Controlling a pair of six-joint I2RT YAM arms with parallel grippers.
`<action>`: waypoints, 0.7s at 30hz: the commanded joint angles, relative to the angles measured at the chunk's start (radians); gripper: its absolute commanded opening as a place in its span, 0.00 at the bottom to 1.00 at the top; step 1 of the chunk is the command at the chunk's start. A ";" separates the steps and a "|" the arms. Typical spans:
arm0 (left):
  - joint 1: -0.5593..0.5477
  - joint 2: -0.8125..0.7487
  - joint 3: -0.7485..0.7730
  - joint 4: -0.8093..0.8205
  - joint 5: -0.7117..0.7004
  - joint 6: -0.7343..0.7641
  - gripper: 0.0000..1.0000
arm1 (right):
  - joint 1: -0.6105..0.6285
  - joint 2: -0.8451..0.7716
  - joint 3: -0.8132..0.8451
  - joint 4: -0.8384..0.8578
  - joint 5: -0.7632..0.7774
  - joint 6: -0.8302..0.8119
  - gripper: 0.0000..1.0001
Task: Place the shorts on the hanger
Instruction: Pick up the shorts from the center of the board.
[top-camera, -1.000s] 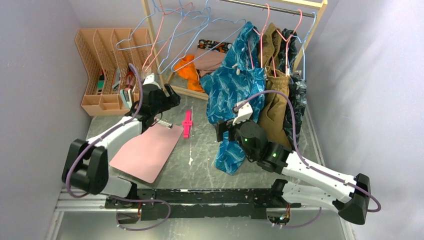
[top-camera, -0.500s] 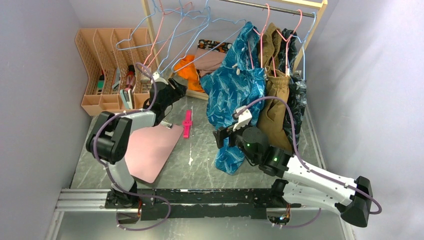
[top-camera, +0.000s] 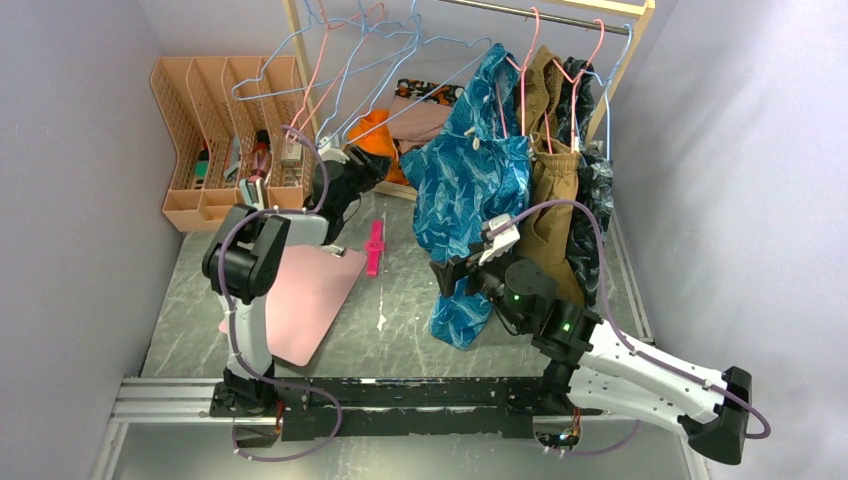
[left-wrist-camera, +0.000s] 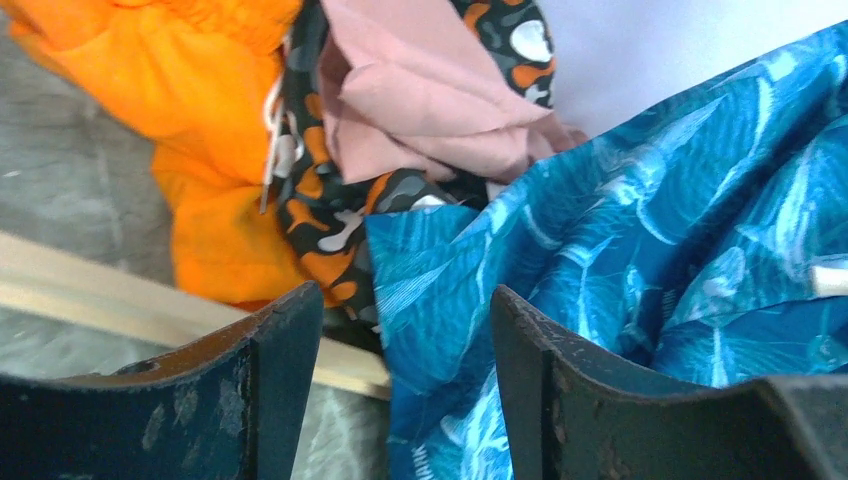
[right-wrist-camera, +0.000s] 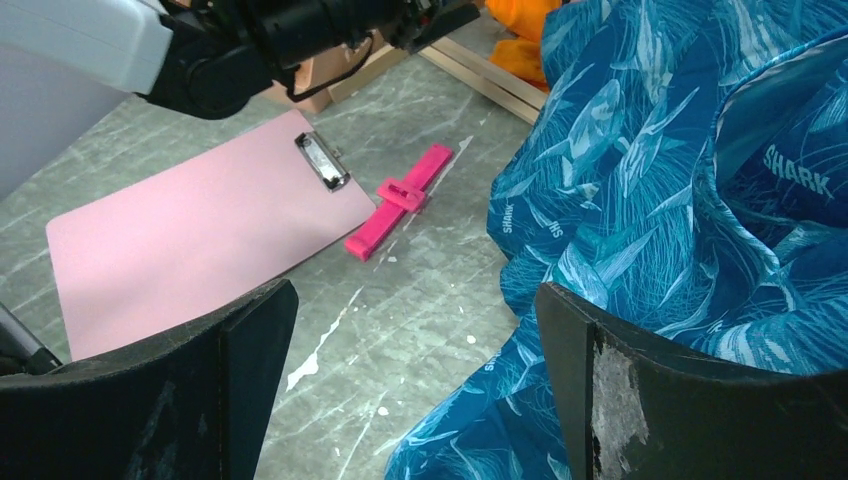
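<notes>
Shorts (left-wrist-camera: 420, 100) lie beyond my left jaws, open and empty like my right jaws; I should pinch pink fabric only, avoiding the blue garment (left-wrist-camera: 640, 250).

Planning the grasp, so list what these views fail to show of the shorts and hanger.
Left wrist: shorts, waistband not visible, lying on top of patterned garment beside blue garment.
Top external: hanger, hook cut off by top edge, wires tangled with other hangers.

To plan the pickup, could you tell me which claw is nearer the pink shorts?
Left. The left claw hovers just before the shorts; the right claw is farther back, beside the blue garment.
</notes>
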 joint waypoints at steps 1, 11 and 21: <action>-0.008 0.059 0.086 0.151 0.049 -0.079 0.67 | 0.006 -0.016 -0.005 0.016 -0.011 -0.005 0.93; -0.008 0.262 0.335 0.139 0.034 -0.227 0.69 | 0.005 -0.056 -0.016 -0.010 -0.006 0.004 0.93; -0.010 0.428 0.562 0.052 0.007 -0.292 0.70 | 0.008 -0.072 -0.035 0.022 -0.005 0.000 0.93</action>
